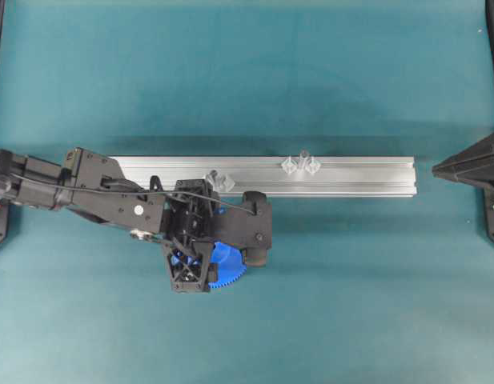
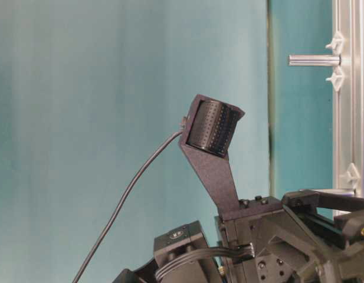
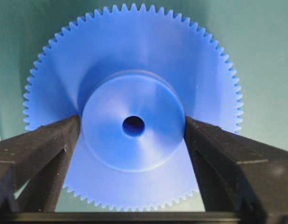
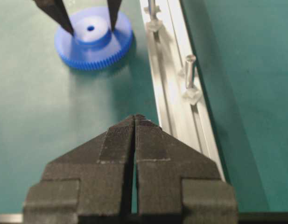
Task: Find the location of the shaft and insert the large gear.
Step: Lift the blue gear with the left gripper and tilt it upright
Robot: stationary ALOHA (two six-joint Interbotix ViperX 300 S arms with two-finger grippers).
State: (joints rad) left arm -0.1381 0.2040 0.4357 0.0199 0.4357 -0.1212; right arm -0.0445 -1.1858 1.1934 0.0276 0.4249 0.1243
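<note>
We judge the large gear (image 3: 132, 116) a light, stiff plastic disc with slick faces; its fine teeth look easy to mar, so the raised hub is the place to grip. It lies flat on the bench (image 1: 351, 304), just in front of the rail (image 1: 359, 176). The left claw (image 3: 132, 130) points down over it, fingers (image 3: 45, 149) apart and bracketing the hub, at or just off its sides. The right claw (image 4: 135, 122) hangs with its tips together, well apart from the gear. The shaft (image 1: 303, 156) stands on the rail, further along.
</note>
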